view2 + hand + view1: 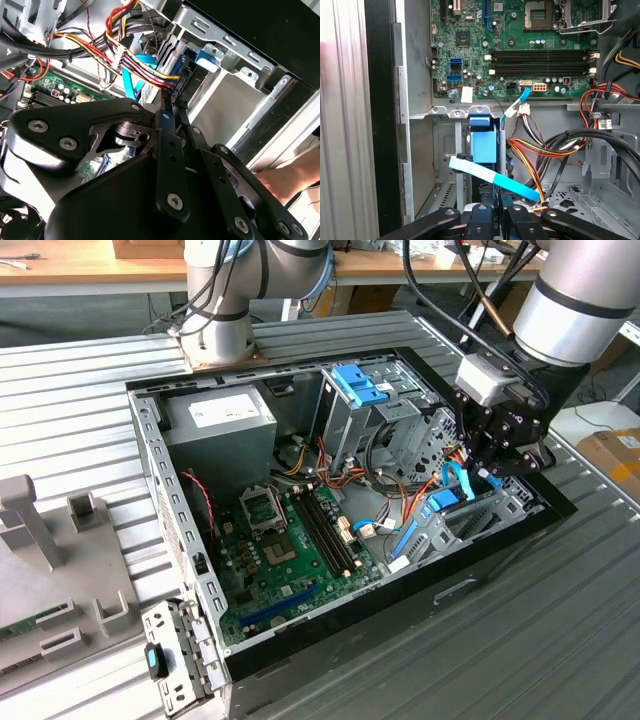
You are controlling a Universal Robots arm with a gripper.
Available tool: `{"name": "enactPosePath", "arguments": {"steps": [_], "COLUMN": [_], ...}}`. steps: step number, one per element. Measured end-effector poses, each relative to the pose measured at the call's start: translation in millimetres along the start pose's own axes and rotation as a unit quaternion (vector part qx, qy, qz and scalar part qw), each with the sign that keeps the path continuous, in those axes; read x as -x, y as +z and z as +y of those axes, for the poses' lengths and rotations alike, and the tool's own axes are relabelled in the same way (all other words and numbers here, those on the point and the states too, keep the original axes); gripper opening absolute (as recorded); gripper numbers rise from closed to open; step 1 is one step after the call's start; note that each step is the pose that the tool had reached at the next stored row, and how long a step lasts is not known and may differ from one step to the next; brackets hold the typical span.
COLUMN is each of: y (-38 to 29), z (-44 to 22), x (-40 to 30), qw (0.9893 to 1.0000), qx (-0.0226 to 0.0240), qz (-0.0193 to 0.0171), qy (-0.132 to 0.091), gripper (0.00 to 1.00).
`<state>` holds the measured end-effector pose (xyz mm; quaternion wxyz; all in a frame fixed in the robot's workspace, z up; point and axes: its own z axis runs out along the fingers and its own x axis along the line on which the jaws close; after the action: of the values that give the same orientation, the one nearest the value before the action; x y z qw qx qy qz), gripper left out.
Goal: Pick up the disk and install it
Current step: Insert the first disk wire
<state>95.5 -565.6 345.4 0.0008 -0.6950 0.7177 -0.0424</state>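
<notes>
Standing on edge in the grey sheet-metal drive bay (445, 150) at the corner of the open black-rimmed computer case (150, 470), the grey metal disk with bright blue plastic carrier rails (483, 142) shows you mostly its blue rail end; in the exterior view you find it (443, 503) at the case's right end. Right over it hangs the black linkage gripper (492, 472). In both wrist views you see its two fingers drawn together to a thin slit (170, 105) (494, 207); whether they pinch the disk's edge you cannot tell. A flat light-blue data cable (495, 177) crosses just in front of the rail, and a bundle of red, yellow and black power wires (145, 65) runs close past the fingertips. Beyond the bay you have the green motherboard (290, 540), then the tall metal cage with its blue plastic latch (357, 388), and furthest off the large grey power-supply box with a white sticker (220, 425). The case lies on a ribbed metal table (500, 640).
</notes>
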Motion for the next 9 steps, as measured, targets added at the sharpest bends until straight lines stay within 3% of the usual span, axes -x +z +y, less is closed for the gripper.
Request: {"name": "enactPosePath", "arguments": {"steps": [9], "y": [0.8], "z": [-0.1], "x": [-1.0], "qw": [1.0000], "qx": [-0.0006], "qz": [-0.0003], "qy": [0.001], "gripper": [0.17]}}
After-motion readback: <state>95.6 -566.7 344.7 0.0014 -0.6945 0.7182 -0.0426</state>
